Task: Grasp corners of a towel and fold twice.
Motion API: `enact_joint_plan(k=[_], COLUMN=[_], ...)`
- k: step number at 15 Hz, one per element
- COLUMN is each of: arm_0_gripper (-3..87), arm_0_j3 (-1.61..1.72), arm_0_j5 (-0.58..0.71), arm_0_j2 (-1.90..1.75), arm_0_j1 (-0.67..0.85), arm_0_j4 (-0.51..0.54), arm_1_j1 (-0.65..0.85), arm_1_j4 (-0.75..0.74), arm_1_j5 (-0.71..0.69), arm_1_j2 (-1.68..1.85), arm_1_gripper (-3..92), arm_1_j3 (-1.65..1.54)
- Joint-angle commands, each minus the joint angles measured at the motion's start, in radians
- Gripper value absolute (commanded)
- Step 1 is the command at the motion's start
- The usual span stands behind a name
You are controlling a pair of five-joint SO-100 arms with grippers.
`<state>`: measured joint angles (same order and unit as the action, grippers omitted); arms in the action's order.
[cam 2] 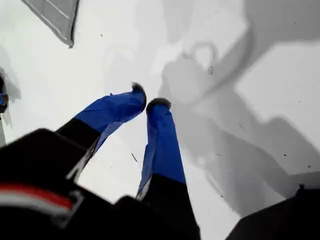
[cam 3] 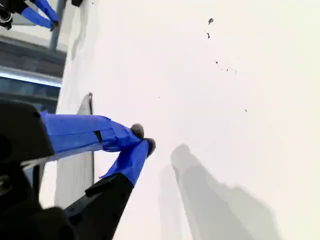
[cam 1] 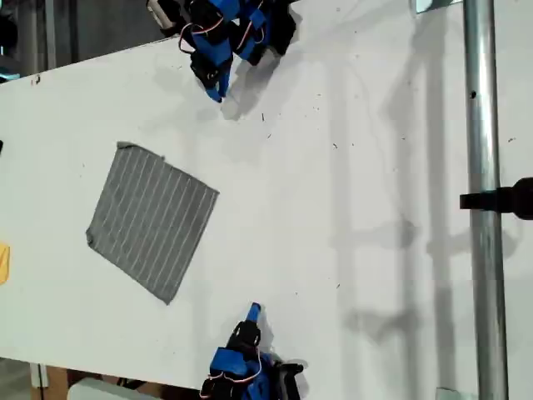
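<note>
A small square grey cloth towel with thin pale stripes (cam 1: 150, 218) lies spread flat and unfolded on the white tabletop (cam 1: 333, 208). It sits toward the tabletop's edge at the exterior view's left and is turned diamond-wise to the edges. One hemmed corner (cam 1: 123, 146) points toward the far edge at the top of the exterior view, and one (cam 1: 218, 193) points toward the middle of the tabletop. Another (cam 1: 169, 302) points to the near edge at the bottom of that view, and the last (cam 1: 88, 238) points to the left edge. My first claw (cam 1: 218, 93), blue-fingered with dark tips, hangs by the top edge in the exterior view, well apart from the towel. In the first wrist view its fingers (cam 2: 146, 103) are drawn almost together with only a sliver between the tips, and they pinch nothing. Only one tip of the towel (cam 2: 55, 15) shows beyond it there. My second claw (cam 1: 255, 310) sits by the bottom edge in the exterior view, near the towel's nearest corner but not touching it. In the second wrist view its tips (cam 3: 142, 138) are pressed together and empty over bare tabletop, with the towel (cam 3: 75, 170) lying alongside. A small yellow object (cam 1: 3, 262) is cut off by the exterior view's left side. A shiny metal pole (cam 1: 483, 208) runs up the exterior view's right.
</note>
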<state>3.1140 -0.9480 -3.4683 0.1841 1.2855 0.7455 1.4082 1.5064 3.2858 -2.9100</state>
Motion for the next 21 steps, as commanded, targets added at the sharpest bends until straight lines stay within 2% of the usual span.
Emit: enact_joint_plan(k=[1, 3, 4, 9, 13, 16, 19, 21], arm_0_gripper=[-2.6, -2.6, -2.6, -2.6, -2.7, -2.8, -2.8, -2.8], arm_0_j3=[0.003, 0.003, 0.003, 0.003, -0.014, -0.094, -0.179, -0.258], arm_0_j5=[-0.986, -0.994, -0.996, -0.980, -0.937, -0.916, -0.904, -0.888], arm_0_j2=[-0.008, -0.008, -0.008, -0.008, -0.008, -0.008, 0.025, 0.133], arm_0_j1=[-0.193, -0.198, -0.198, -0.186, -0.123, -0.121, -0.127, -0.127], arm_0_j4=[0.006, 0.006, 0.006, 0.006, 0.005, 0.003, 0.018, -0.006], arm_1_j1=[-0.089, -0.236, -0.265, -0.307, -0.311, -0.422, -0.459, -0.474], arm_1_j4=[0.000, -0.043, -0.052, -0.057, 0.049, -0.032, -0.043, -0.083], arm_1_j5=[-0.002, -0.003, -0.003, -0.003, -0.011, -0.037, -0.064, -0.106], arm_1_j2=[0.008, 0.008, 0.008, 0.008, 0.008, 0.006, -0.077, -0.209], arm_1_gripper=[12.0, 0.7, -0.3, -0.3, -0.3, -0.3, -0.3, -0.3], arm_1_j3=[0.048, 0.040, 0.041, 0.038, 0.081, 0.127, 0.233, 0.321])
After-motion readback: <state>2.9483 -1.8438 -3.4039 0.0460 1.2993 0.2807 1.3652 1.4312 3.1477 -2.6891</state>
